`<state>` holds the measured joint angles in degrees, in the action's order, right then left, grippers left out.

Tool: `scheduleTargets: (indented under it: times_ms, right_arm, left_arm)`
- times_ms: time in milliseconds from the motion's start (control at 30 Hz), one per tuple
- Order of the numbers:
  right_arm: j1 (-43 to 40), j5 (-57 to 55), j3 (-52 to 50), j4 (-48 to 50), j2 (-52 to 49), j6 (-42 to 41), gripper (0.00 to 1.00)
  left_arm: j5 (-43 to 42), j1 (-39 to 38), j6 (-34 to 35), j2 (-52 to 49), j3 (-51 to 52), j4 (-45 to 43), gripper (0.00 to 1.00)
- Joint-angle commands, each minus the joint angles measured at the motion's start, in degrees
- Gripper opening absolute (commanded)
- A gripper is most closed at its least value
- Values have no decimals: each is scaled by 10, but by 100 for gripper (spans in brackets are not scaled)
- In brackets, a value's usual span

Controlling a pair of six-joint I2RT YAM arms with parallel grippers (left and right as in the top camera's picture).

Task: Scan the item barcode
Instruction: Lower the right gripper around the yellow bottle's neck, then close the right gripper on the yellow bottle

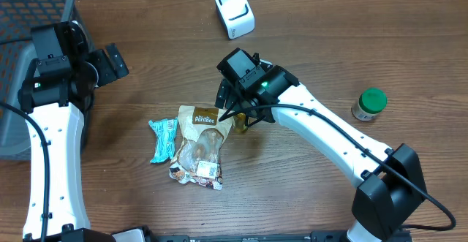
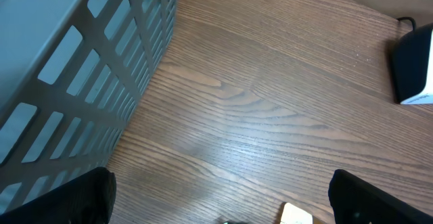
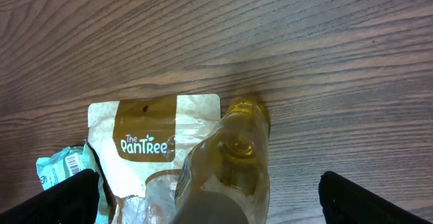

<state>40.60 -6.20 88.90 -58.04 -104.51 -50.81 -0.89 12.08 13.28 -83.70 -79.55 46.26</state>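
A bottle of yellow liquid [image 3: 233, 163] with a grey cap stands on the table, between the fingers of my right gripper [image 3: 216, 200]. The jaws are open, well clear of it on both sides. From overhead the right gripper [image 1: 238, 110] covers most of the bottle [image 1: 246, 122]. A beige PanTree snack bag [image 1: 199, 145] lies just left of it, with a teal packet [image 1: 162, 140] beside that. The white scanner [image 1: 234, 12] stands at the back and shows at the right edge [image 2: 413, 68] of the left wrist view. My left gripper [image 1: 110, 63] is open with nothing in it, over bare wood [image 2: 226, 200].
A grey slatted basket [image 1: 33, 23] stands at the far left, close beside the left arm, and fills the left side [image 2: 74, 68] of the left wrist view. A small green-capped jar [image 1: 369, 104] stands at the right.
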Motion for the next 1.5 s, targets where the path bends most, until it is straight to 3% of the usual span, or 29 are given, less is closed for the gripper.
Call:
scheduleTargets:
  times_ms: [0,833,1033,1200,1300,1467]
  right_arm:
    - [2,-2,-2,2,8,-2,100]
    - [2,-6,-37,64,8,-7,99]
    - [2,-6,-54,68,8,-7,76]
    - [2,-8,-67,68,8,-7,73]
    - [2,-9,-76,68,8,-6,64]
    - [2,-13,-77,68,8,33,58]
  left_arm:
    - [0,-1,-11,3,-13,0,100]
    - [0,-1,-11,3,-13,0,100]
    - [0,-1,-11,3,-13,0,100]
    - [0,-1,-11,3,-13,0,100]
    - [0,-1,-11,3,-13,0,100]
    - [0,-1,-11,3,-13,0,100]
